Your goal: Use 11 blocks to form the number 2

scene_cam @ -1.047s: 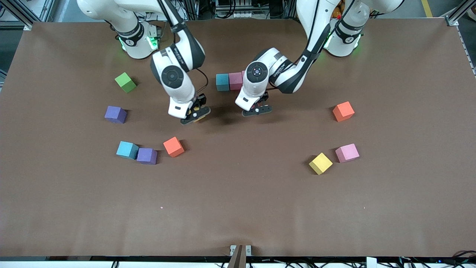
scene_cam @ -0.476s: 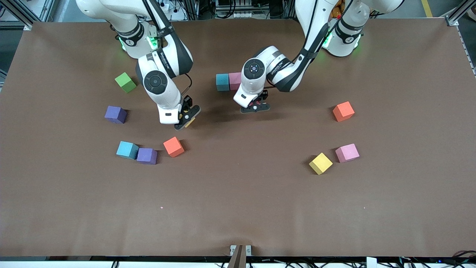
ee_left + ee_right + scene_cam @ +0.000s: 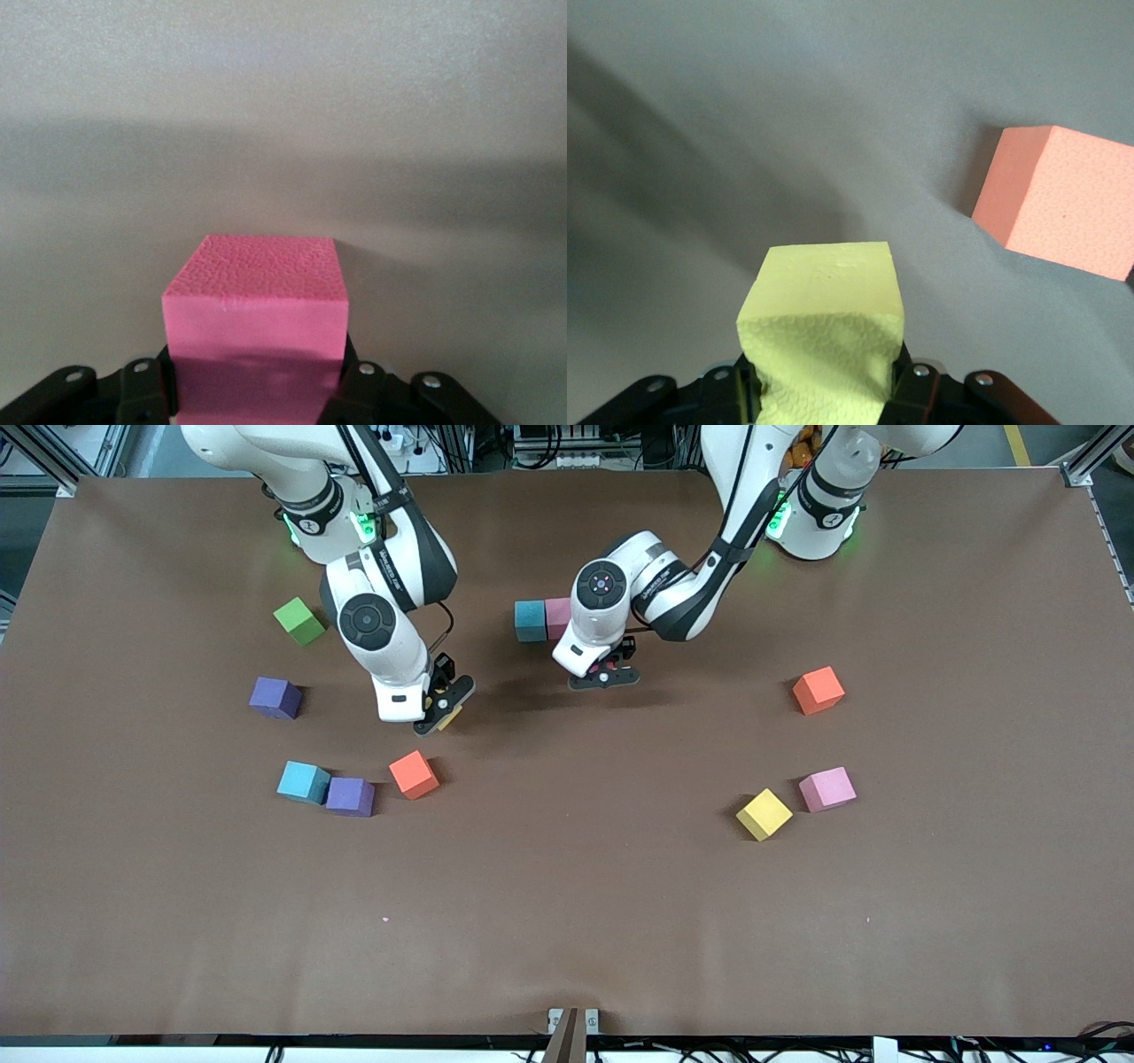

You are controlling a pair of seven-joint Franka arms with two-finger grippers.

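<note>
My right gripper (image 3: 440, 714) hangs over the table above the red-orange block (image 3: 414, 774), shut on a yellow block (image 3: 824, 319) that fills its jaws (image 3: 824, 394). My left gripper (image 3: 605, 677) is shut on a pink block (image 3: 254, 323) held low over bare table (image 3: 254, 398), beside a blue block (image 3: 530, 621) and a pink block (image 3: 558, 614) that stand edge to edge. No number 2 shape is in view. Loose blocks lie around: purple (image 3: 275, 697), blue (image 3: 303, 781), purple (image 3: 350, 796), orange (image 3: 818, 690), pink (image 3: 827, 788), yellow (image 3: 764, 814).
A green cube (image 3: 299, 621) sits near the right arm's base. The red-orange block (image 3: 1059, 199) also shows close by in the right wrist view. The brown table (image 3: 567, 921) stretches wide toward the front camera.
The right arm has swung toward its own end of the table with the yellow block. The left gripper has shifted slightly toward the blue and pink pair, still holding the pink block.
</note>
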